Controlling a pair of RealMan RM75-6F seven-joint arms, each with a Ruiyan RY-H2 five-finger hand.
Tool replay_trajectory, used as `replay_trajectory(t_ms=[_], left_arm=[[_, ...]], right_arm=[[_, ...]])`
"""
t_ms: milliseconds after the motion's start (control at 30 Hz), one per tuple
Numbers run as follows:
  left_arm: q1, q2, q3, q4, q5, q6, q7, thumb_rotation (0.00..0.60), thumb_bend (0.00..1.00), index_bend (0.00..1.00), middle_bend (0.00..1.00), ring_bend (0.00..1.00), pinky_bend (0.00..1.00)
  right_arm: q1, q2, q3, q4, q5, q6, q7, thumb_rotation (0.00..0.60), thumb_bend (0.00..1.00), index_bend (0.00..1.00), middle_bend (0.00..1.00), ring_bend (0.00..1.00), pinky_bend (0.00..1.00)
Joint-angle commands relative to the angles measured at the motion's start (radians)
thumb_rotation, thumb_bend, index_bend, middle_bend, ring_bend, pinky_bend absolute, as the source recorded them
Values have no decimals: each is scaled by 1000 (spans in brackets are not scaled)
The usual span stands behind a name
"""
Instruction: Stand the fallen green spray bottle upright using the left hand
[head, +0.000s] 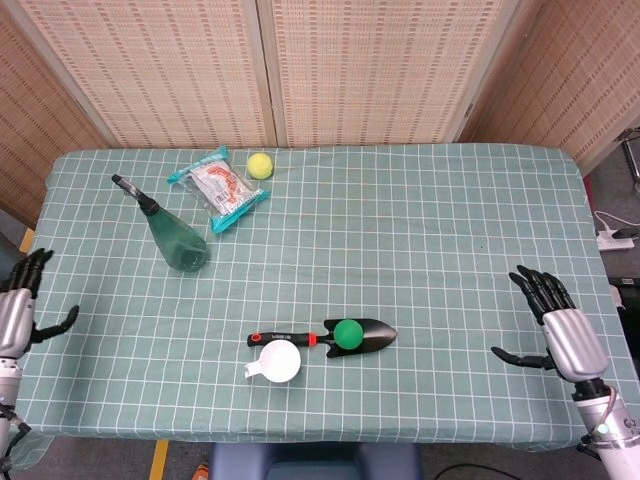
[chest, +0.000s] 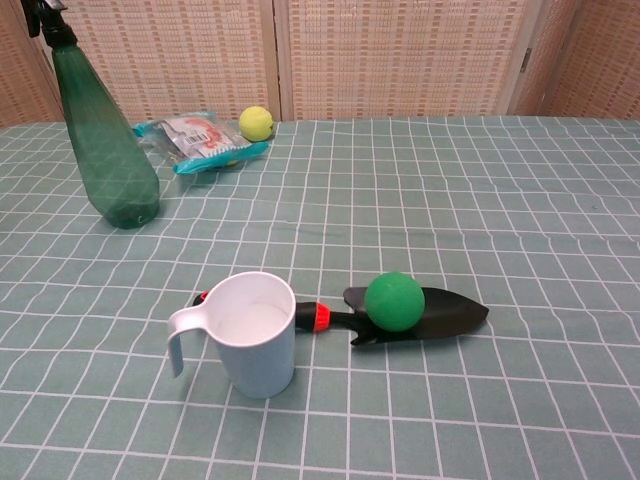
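Observation:
The green spray bottle (head: 176, 239) stands upright on the checked tablecloth at the left, its black nozzle on top; the chest view shows the same spray bottle (chest: 102, 140) tall at the far left with nothing touching it. My left hand (head: 18, 310) hangs at the table's left edge, well apart from the bottle, fingers spread and empty. It does not show in the chest view. My right hand (head: 560, 331) hovers at the right edge, fingers apart, holding nothing.
A snack packet (head: 220, 186) and a yellow ball (head: 260, 164) lie at the back left. Near the front middle stand a white cup (chest: 255, 334) and a black trowel (chest: 425, 312) carrying a green ball (chest: 393, 300).

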Motion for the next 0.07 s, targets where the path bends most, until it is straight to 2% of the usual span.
replay_trajectory(t_ms=[33,67], left_arm=[[3,21,121,124,211,-36,14,600,247,23,38,24,152],[0,15,115,134,202,-34,16,600,247,33,40,24,142]], right_arm=[[5,-10,-7,15,-22,11,-21,600,0,55,0,0,0],[4,-11,-9,18,-24,13,-28,600,0,58,0,0,0]])
